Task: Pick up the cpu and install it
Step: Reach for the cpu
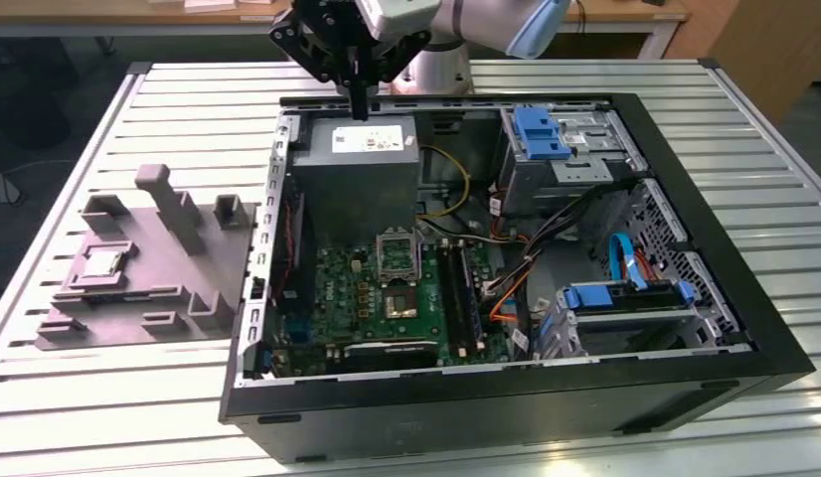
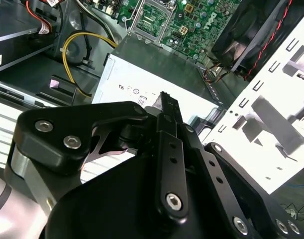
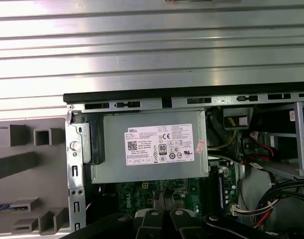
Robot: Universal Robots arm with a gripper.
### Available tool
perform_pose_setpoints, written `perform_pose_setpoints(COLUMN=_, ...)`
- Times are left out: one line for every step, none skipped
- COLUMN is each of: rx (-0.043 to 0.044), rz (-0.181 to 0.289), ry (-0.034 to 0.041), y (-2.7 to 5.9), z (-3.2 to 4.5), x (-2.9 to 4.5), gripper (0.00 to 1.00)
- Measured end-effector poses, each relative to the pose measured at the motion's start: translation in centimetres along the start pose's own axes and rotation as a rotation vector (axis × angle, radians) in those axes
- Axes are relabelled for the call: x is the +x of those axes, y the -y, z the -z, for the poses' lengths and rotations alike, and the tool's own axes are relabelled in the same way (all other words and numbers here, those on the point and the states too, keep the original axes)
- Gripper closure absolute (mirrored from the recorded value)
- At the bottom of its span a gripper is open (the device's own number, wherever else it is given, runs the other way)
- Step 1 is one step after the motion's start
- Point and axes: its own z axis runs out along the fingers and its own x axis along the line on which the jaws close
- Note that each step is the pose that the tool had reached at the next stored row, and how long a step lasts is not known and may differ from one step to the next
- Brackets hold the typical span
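The gripper point(image 1: 362, 109), fingers pressed together (nothing between them), hangs over the open computer case point(image 1: 517, 407), above its power supply point(image 1: 371, 174). The cpu point(image 1: 103, 261) lies well apart, outside the case, on the grey fixture point(image 1: 165, 273).

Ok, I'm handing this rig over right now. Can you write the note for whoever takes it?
State of the gripper: shut, holding nothing, hanging above the power supply in the open computer case.
Where the cpu is: lying flat on the grey fixture, to the exterior view's left of the case, apart from the gripper.
The motherboard socket looks empty.
Done: nothing that shows.
Left: both the pick-up and the install.
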Motion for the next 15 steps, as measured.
perform_pose_setpoints(rx=0.0, rz=0.0, ry=0.0001, y=0.01, z=0.0, x=0.06, gripper=0.89)
perform_pose_setpoints(rx=0.0, rz=0.0, ry=0.0, y=0.01, z=0.0, x=0.17, gripper=0.89)
perform_pose_setpoints(rx=0.0, rz=0.0, ry=0.0, y=0.01, z=0.0, x=0.17, gripper=0.89)
perform_pose_setpoints(rx=0.0, rz=0.0, ry=0.0, y=0.02, z=0.0, x=0.19, gripper=0.89)
perform_pose_setpoints(rx=0.0, rz=0.0, ry=0.0001, y=0.02, z=0.0, x=0.21, gripper=0.89)
perform_pose_setpoints(rx=0.0, rz=0.0, ry=0.0, y=0.02, z=0.0, x=0.23, gripper=0.89)
perform_pose_setpoints(rx=-0.0001, rz=0.0, ry=0.0001, y=0.02, z=0.0, x=0.26, gripper=0.89)
perform_pose_setpoints(rx=0.0, rz=0.0, ry=0.0, y=0.02, z=0.0, x=0.3, gripper=0.89)
perform_pose_setpoints(rx=0.0, rz=0.0, ry=0.0, y=0.03, z=0.0, x=0.36, gripper=0.89)
perform_pose_setpoints(rx=0.0, rz=0.0, ry=0.0, y=0.04, z=0.01, x=0.43, gripper=0.89)
perform_pose_setpoints(rx=0.0, rz=0.0, ry=0.0001, y=0.04, z=0.0, x=0.5, gripper=0.89)
perform_pose_setpoints(rx=0.0, rz=0.0, ry=0.0, y=0.05, z=0.01, x=0.58, gripper=0.89)
perform_pose_setpoints(rx=0.0, rz=0.0, ry=0.0001, y=0.05, z=0.01, x=0.64, gripper=0.89)
perform_pose_setpoints(rx=0.0, rz=0.0, ry=0.0001, y=0.05, z=0.01, x=0.66, gripper=0.89)
perform_pose_setpoints(rx=0.0, rz=0.0, ry=0.0001, y=0.05, z=0.01, x=0.66, gripper=0.89)
